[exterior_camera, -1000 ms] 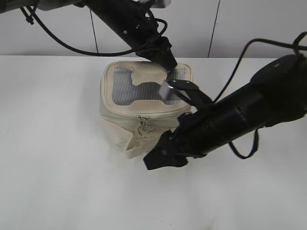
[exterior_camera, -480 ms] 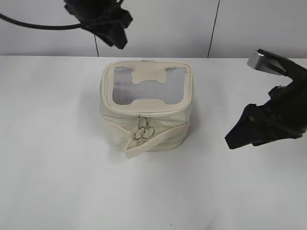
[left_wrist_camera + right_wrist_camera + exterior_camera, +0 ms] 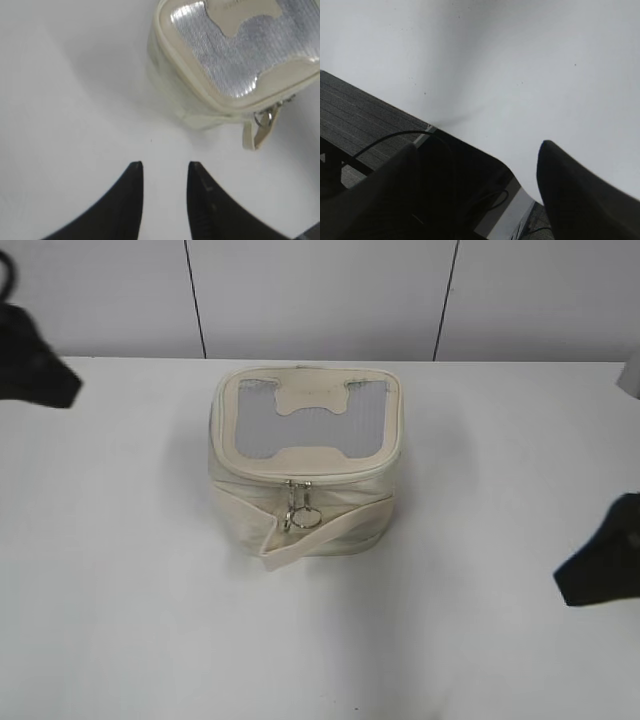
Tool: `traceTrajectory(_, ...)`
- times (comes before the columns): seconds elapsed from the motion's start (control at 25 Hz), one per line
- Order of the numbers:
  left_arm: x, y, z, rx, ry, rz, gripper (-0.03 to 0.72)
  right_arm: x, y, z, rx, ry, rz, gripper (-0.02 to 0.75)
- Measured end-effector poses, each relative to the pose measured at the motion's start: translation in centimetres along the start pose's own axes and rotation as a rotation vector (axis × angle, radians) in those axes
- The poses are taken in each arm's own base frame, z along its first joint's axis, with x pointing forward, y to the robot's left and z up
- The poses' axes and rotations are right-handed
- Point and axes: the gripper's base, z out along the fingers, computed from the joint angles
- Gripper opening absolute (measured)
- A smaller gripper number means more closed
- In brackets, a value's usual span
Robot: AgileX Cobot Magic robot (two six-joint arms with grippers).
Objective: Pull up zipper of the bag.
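On the white tabletop (image 3: pixel 120 620) the bag (image 3: pixel 305 465) sits alone at centre, lid shut, its zipper (image 3: pixel 300 476) closed along the front rim with both ring pulls (image 3: pixel 303 513) hanging together. A second ago both my arms crowded over it; now they are pulled back to the edges. My left pincer (image 3: pixel 164 185) is slightly parted and empty, my right pincer (image 3: pixel 480 175) spread wide over the tabletop's edge. I judge the pull finished.
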Motion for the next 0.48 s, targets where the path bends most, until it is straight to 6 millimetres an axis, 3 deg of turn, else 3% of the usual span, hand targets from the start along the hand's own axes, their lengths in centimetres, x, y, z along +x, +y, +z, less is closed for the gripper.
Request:
traceTrajectory(0.2,8.4,-1.4,-9.5,-0.055,-0.202,-0.043,0.247,4.6,1.0,-3.6,0.092,-0.072,-0.017,0.567)
traceTrajectory(0.28,11.7,-2.2,-12.2,-0.089,-0.259,-0.029,0.274,7.1,1.6,-5.6,0.135,-0.151,-0.037,0.567)
traceTrajectory(0.36,15.0,-3.0,-14.2,-0.121,-0.314,-0.012,0.337,9.1,2.1,-7.1,0.168,-0.232,-0.049,0.567)
traceTrajectory(0.48,19.0,-3.9,-15.3,-0.143,-0.402,-0.001,0.435,12.2,2.7,-9.0,0.215,-0.397,-0.081,0.569)
